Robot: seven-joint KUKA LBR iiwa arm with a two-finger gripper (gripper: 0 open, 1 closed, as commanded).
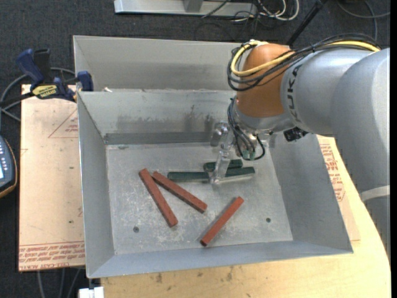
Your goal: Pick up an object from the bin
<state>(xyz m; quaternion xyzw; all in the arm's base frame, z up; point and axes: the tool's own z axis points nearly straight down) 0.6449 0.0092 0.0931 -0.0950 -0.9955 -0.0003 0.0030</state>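
Observation:
My gripper [217,176] is low in the middle of the bin, right on a dark green flat stick [186,176] that lies crosswise on the floor. The stick's right end [243,173] shows past the gripper's other side. Just in front lie two red-brown sticks, one [180,192] angled toward the gripper and one [157,197] nearly meeting its far end at the left. A third red-brown stick [221,220] lies diagonally in front of the gripper, nearer the bin's front wall.
The arm with its orange cover and yellow cables reaches in from the right, above the bin's back right part. The bin's walls slope inward on all sides. Bare floor lies at the left and the front right.

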